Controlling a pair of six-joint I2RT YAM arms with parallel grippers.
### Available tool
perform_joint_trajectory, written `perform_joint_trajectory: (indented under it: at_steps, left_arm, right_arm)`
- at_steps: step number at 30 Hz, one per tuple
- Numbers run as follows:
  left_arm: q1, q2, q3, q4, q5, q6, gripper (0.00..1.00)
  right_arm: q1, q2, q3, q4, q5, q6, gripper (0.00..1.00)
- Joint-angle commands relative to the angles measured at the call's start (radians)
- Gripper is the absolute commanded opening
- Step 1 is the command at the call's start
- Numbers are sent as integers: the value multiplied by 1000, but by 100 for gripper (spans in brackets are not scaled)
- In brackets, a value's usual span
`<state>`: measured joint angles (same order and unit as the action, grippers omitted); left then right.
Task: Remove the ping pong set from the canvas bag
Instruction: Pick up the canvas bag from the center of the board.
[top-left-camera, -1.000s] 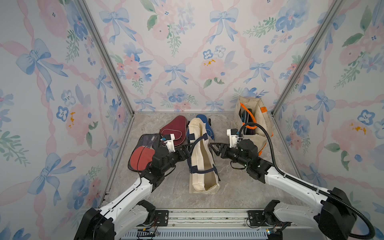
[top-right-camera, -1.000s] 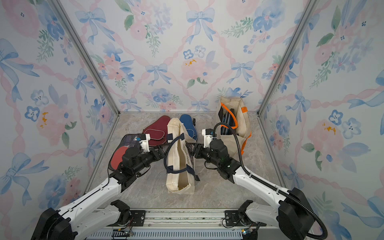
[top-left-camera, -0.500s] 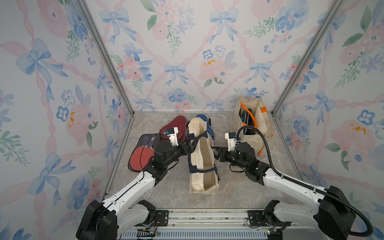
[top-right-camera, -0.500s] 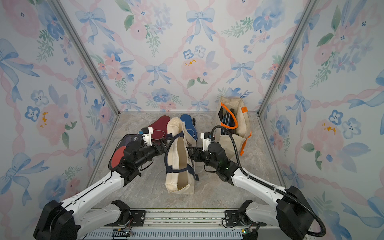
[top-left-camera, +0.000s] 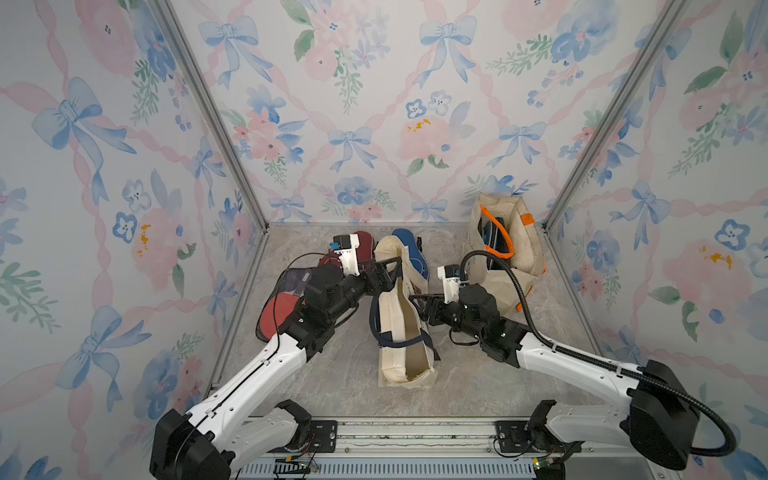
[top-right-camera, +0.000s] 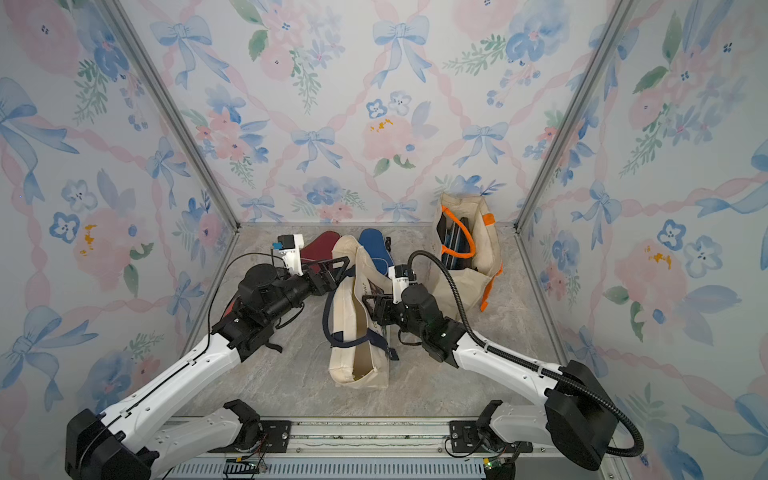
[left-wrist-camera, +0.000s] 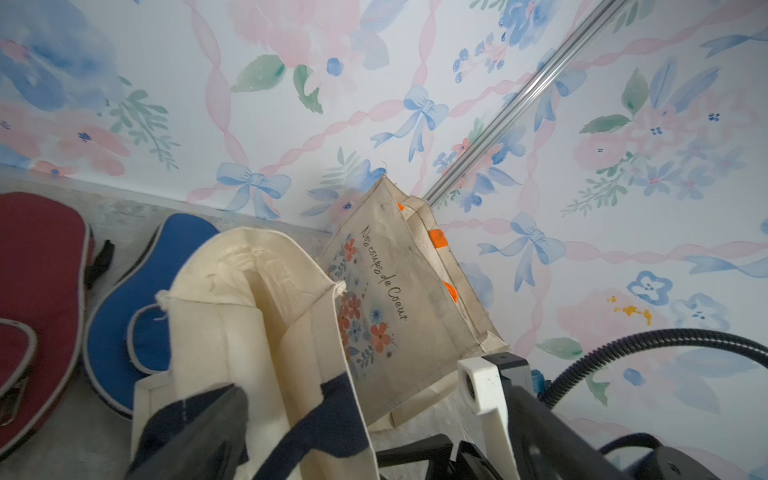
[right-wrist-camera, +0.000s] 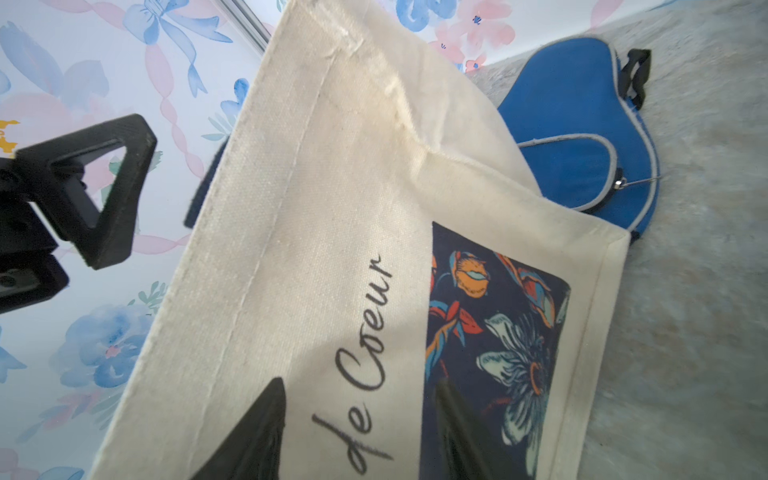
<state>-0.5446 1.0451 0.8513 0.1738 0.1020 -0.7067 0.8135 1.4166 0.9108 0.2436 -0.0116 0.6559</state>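
**Both Arms at the Cream Tote, Paddle Cases Outside It**

In both top views the canvas bag (top-left-camera: 392, 365) sits on the table (top-left-camera: 332, 374) between the arms, with navy handles looped across its mouth. The left gripper (top-left-camera: 392, 272) is at the bag's far rim, its jaws spread wide and holding nothing. The right gripper (top-left-camera: 417, 309) is against the bag's right side. A maroon case (top-left-camera: 365, 249) and a blue case (top-left-camera: 409, 249) lie just behind the bag. A mesh pouch (top-left-camera: 278, 307) showing a red paddle lies to the left, partly under the left arm. A second bag (top-left-camera: 519, 249) with orange handles stands in the back right corner and has dark things inside.

In the left wrist view, the maroon case (left-wrist-camera: 37, 270) and blue case (left-wrist-camera: 120, 311) lie side by side next to the canvas bag (left-wrist-camera: 249, 311).

In the right wrist view, the right gripper's fingers (right-wrist-camera: 257, 436) stand apart in front of the bag's printed side, with flat cloth showing between them. I cannot tell whether they touch it. The blue case (right-wrist-camera: 582, 124) lies partly under the bag's edge.
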Motion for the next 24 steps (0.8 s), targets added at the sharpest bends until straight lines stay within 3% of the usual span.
perform_joint_trajectory:
  at_steps: [1, 11, 24]
  left_arm:
    - [30, 7, -3, -123, -66, 72, 98]
    - [42, 164, 47, -143, -49, 87, 98]
    - [3, 211, 77, -116, -15, 64, 98]
  right_arm:
    - [7, -5, 4, -5, 23, -23, 55]
    - [38, 4, 23, -30, 67, -101, 55]
    - [68, 100, 66, 9, 66, -104, 54]
